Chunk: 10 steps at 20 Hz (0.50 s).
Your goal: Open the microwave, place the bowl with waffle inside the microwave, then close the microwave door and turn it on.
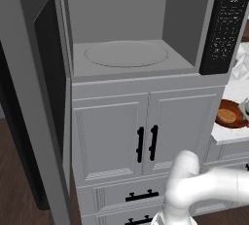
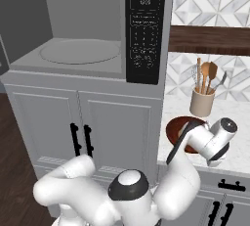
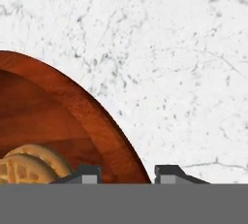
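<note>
The microwave [image 1: 126, 48] stands with the microwave door [image 1: 34, 97] swung wide open. To its right, on the marble table [image 2: 234, 156], sits the bowl with waffle [image 3: 53, 121]. The end effector [image 3: 127, 173] is open, its fingertips [image 3: 85, 173] astride the bowl's rim.

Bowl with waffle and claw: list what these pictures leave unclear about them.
- Bowl with waffle: in the left base view the right edge cuts it off; in the right base view the arm's wrist covers most of it.
- Claw: in the hand view the fingertips straddle the bowl's rim, but the bottom band hides whether they touch it.
- Keypad on the microwave: button labels are too small to read.
</note>
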Available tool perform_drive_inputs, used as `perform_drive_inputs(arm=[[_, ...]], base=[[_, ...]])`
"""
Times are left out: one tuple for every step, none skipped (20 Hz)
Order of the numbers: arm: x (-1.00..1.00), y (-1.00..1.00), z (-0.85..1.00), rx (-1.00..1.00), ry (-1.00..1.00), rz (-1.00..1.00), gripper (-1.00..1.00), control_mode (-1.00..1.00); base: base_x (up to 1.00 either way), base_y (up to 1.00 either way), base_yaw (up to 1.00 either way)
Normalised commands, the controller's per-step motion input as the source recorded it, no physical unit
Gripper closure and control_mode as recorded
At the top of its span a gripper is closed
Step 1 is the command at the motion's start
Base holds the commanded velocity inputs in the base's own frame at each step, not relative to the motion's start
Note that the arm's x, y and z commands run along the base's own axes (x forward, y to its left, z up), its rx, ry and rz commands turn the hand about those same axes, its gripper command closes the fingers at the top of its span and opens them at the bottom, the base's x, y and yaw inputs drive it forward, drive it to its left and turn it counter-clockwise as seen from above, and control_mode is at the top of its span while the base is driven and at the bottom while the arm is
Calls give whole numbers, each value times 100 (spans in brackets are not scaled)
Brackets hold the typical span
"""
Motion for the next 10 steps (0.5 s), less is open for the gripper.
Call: perform_drive_inputs(arm=[[-45,0,12,0,-15,0,100,-100],[-46,0,21,0,-12,0,100,-100],[-49,0,26,0,-12,0,100,-100],[-47,0,26,0,-7,0,100,-100],[-47,0,28,0,-2,0,100,-100],[-51,0,35,0,-3,0,100,-100],[-51,0,39,0,-3,0,100,-100],[-51,0,56,0,-7,0,100,-100],[-54,0,68,0,-12,0,100,-100],[-52,4,75,0,-12,0,100,-100]], base=[[0,0,0],[0,0,0],[0,0,0],[0,0,0],[0,0,0],[0,0,0],[0,0,0],[0,0,0],[0,0,0],[0,0,0]])
